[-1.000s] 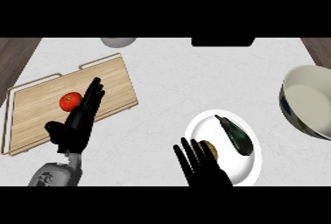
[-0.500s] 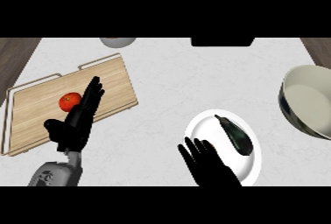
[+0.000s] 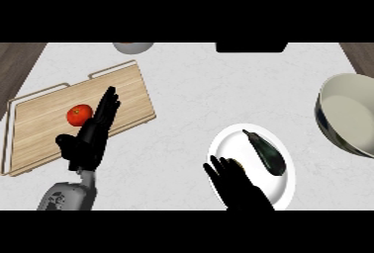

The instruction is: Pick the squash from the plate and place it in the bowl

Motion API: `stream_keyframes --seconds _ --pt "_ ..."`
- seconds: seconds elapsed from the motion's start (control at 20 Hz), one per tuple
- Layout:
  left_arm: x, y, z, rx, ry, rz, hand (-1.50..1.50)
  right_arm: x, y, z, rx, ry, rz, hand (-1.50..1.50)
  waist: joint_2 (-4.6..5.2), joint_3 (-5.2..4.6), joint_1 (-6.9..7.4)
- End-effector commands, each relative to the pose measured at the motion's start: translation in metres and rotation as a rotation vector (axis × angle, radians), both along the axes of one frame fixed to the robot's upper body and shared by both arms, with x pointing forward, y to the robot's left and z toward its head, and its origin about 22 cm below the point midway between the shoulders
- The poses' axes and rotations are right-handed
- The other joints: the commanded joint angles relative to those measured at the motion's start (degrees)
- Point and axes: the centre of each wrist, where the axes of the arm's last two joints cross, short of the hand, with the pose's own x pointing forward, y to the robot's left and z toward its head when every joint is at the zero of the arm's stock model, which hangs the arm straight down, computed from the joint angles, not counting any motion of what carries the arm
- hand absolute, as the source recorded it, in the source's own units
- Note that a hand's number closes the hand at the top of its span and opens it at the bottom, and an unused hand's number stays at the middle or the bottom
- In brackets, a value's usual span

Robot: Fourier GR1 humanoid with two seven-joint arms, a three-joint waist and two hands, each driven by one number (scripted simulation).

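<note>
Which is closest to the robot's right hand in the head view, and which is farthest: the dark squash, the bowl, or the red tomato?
From the right hand, low over the plate:
1. The dark squash, on the plate just beyond the fingers.
2. The bowl, off at the right edge.
3. The red tomato, far left on the cutting board, beside the left hand.
</note>
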Motion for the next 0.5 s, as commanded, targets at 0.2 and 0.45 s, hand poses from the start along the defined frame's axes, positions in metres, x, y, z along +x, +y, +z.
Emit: stream_keyframes --seconds 0.2,0.45 --pt "0.003 0.013 0.0 0.002 0.0 -0.01 0.0 0.005 -0.002 -0.012 0.046 0.041 0.0 -1.5 0.0 -0.01 0.02" --pt "0.0 -0.011 0.003 0.01 -0.002 0.012 0.0 0.008 -0.006 -0.037 0.051 0.034 -0.033 -1.5 -0.01 0.0 0.01"
